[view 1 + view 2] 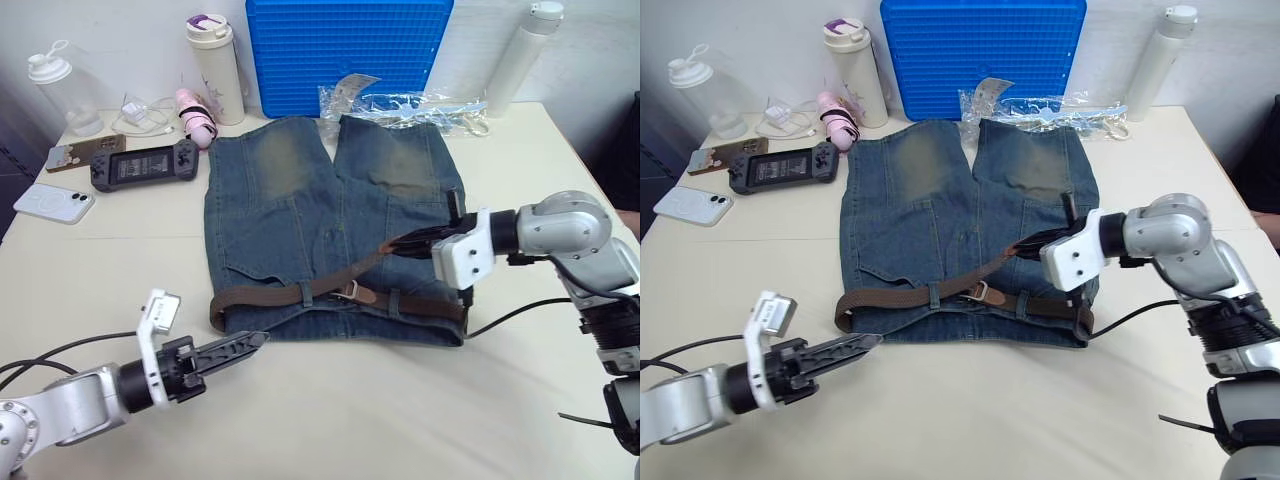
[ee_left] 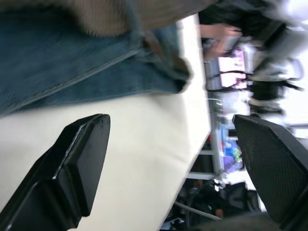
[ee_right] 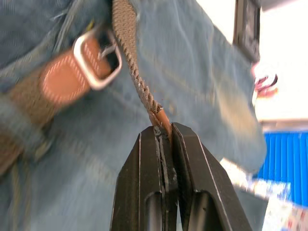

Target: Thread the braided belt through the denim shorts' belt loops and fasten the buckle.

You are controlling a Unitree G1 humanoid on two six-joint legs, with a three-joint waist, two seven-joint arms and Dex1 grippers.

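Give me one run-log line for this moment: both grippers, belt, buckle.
right gripper: shut on belt tip, over shorts | left gripper: open, off shorts | belt: along waistband | buckle: tip not through frame, prong state unclear

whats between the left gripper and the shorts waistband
Bare tabletop. In the left eye view, the open left gripper hovers just short of the denim shorts, nothing between it and the belted waistband edge.

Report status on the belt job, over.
Right hand shut on braided belt tip. Left hand open, off the denim shorts. Belt not through buckle, unfastened. No obstruction.
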